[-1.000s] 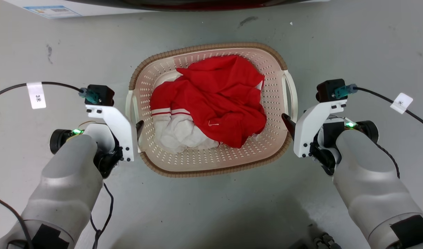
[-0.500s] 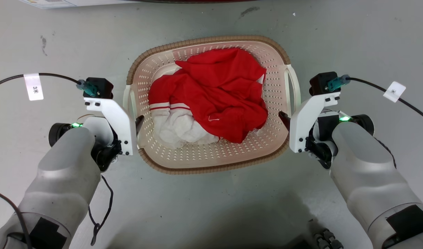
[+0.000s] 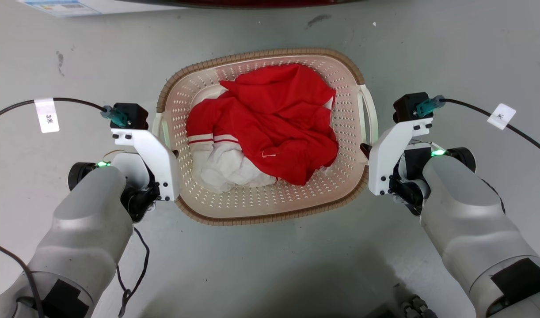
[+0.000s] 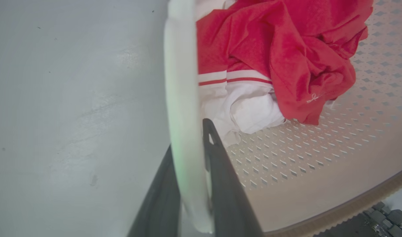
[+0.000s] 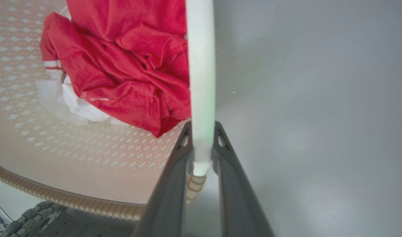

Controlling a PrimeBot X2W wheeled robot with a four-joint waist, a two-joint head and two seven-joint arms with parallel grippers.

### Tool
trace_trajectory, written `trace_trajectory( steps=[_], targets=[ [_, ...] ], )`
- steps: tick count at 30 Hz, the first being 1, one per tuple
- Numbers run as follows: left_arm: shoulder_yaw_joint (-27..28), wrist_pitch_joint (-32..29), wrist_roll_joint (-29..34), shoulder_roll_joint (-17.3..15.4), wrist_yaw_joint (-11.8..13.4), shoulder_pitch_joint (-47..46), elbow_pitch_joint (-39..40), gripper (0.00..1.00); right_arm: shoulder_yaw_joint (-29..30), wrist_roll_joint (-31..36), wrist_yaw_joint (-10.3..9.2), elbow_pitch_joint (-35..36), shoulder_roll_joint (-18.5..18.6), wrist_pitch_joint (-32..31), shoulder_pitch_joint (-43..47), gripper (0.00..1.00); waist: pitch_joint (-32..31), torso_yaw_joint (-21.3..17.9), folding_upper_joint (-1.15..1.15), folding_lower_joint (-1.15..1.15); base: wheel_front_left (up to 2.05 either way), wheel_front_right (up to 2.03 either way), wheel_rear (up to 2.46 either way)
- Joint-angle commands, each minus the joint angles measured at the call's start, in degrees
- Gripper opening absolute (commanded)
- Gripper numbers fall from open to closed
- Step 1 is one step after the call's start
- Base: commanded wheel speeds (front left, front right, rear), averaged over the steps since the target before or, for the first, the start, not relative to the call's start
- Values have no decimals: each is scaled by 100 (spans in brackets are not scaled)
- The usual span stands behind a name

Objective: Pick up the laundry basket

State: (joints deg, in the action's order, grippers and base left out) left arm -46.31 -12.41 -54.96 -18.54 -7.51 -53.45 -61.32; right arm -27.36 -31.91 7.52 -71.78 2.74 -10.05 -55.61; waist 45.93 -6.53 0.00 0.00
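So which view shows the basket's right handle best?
Right wrist view: the handle runs up the middle, close and sharp, between the right hand's fingers. Head view shows that handle small, from above. Left wrist view shows the other handle.

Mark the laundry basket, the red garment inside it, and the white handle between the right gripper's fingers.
laundry basket point(image 3: 252, 219), head view, on the near brown rim.
red garment point(image 3: 279, 119), head view, middle of the fabric.
white handle point(image 5: 201, 65), right wrist view, midway along the bar.
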Motion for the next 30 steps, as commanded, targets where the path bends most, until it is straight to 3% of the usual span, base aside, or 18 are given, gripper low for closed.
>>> trace_trajectory(
  steps=[1,8,20,30],
  targets=[
    [-57,42,-39,-29,6,-96,-25,0,-44,-25,-6,-28,24,-7,-76,0,-64,-1,0,0,0,0,0],
    [-192,-30,-315,75,5,3,-88,0,-156,-202,-5,-132,22,-418,190,0,-462,24,0,0,0,0,0],
    [-433,-763,-969,183,0,510,-93,0,-340,-598,-4,-191,10,-1618,708,0,-1640,31,0,0,0,0,0],
    [-571,-1150,-1337,281,-9,837,-96,0,-364,-552,-3,-200,9,-2193,891,0,-2508,125,0,0,0,0,0]
  ],
)
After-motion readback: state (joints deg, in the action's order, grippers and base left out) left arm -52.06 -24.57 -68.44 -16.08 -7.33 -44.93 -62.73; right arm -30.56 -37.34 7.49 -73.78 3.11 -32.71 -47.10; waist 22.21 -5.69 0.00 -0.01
